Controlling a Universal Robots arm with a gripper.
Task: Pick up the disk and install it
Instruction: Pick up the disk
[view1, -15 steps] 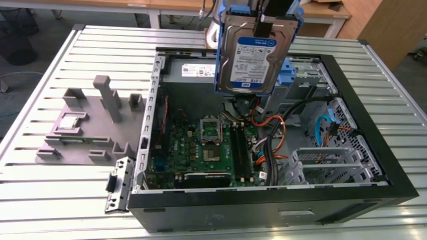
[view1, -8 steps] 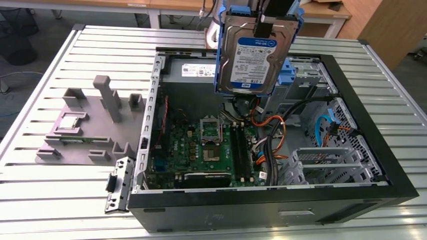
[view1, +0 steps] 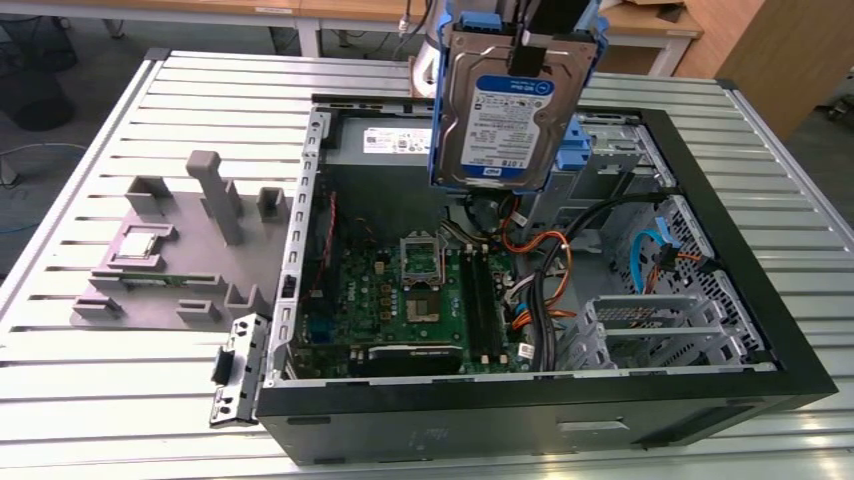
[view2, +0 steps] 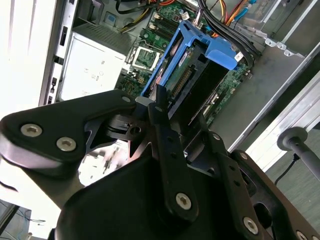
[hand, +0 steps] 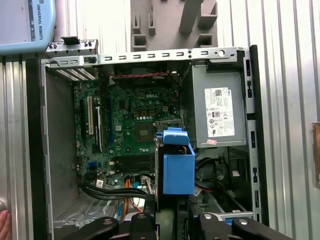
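**Hand:** in the exterior view the hand (view1: 531, 45) is clamped on the upper edge of the disk (view1: 509, 115). The black fingers (view1: 530, 58) press against the disk's flat faces from either side.

**Disk:** it hangs upright, clear of every surface, over the rear half of the open computer case (view1: 534, 405). The white-and-blue label faces the exterior camera. In the first wrist view the carrier (hand: 178, 162) shows edge-on between the motherboard (hand: 132, 125) and the power supply (hand: 220, 110) — above both, touching neither.

**Case:** it lies on its side on the slatted metal counter (view1: 107, 130), interior exposed. Orange and black cables (view1: 550, 262) run below the disk. A bare metal drive cage (view1: 657, 330) sits near the front corner.

**Counter:** a grey fixture block (view1: 187, 255) stands beside the case, on the exterior view's left.
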